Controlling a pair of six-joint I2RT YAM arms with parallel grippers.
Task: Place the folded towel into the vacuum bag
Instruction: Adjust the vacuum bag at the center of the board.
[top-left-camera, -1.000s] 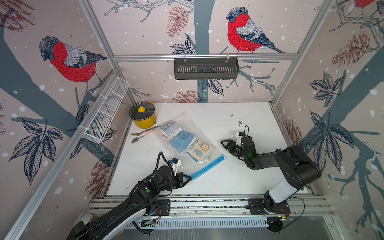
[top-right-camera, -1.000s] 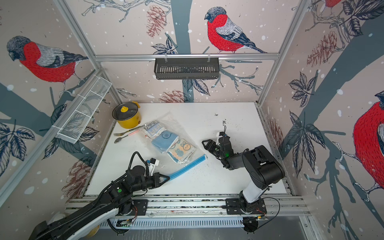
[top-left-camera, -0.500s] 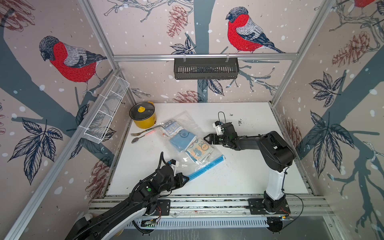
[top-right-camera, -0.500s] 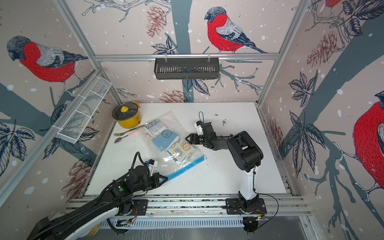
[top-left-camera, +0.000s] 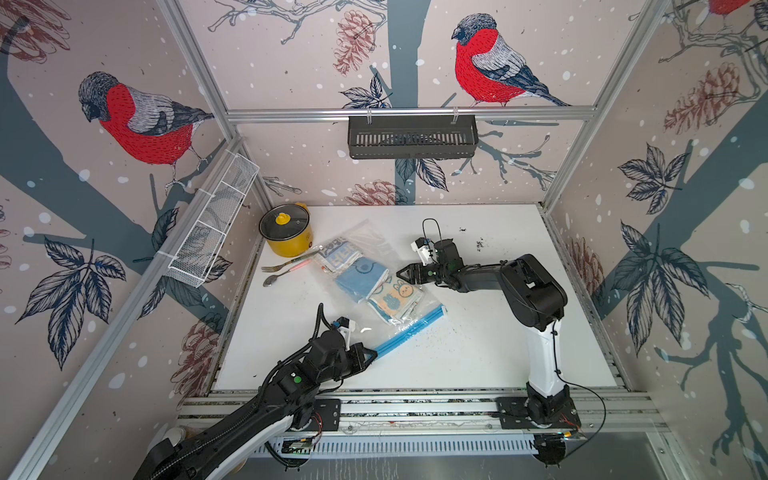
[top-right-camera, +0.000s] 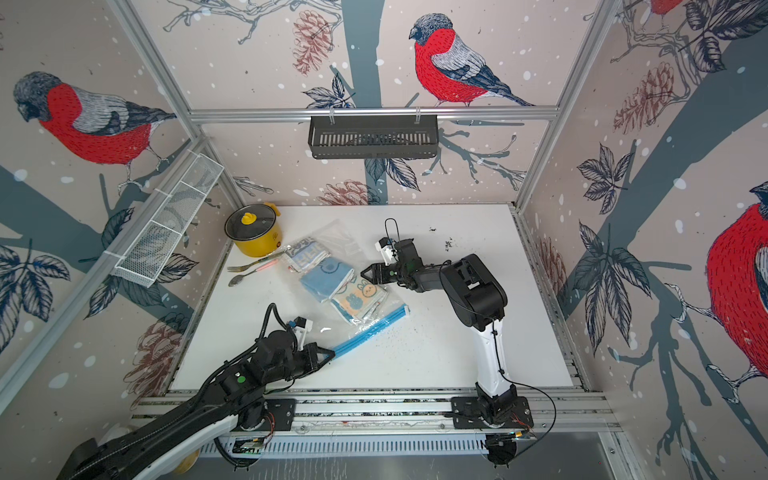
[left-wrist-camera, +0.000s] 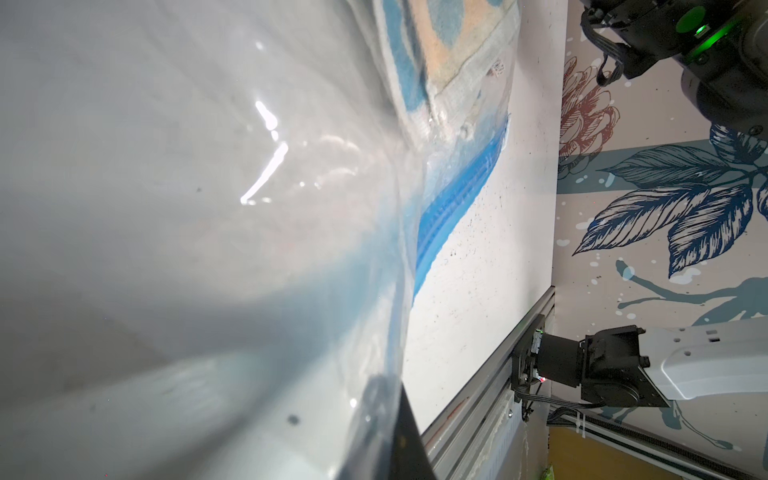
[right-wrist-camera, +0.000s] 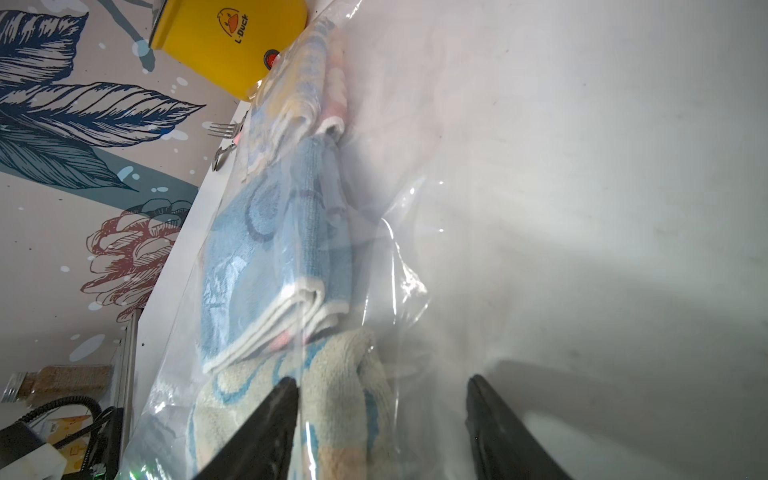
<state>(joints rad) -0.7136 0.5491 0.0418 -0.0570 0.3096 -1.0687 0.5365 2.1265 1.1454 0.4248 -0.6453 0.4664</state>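
now left gripper (top-left-camera: 372, 354) pinches the bag (top-left-camera: 373, 235); right gripper (top-left-camera: 400, 274), jaws apart beside the towel (top-left-camera: 395, 296), should push it deeper

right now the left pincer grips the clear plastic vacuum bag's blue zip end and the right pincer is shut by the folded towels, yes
No, the right pincer is open, jaws apart, as the right wrist view shows. The left pincer does grip the clear plastic vacuum bag.
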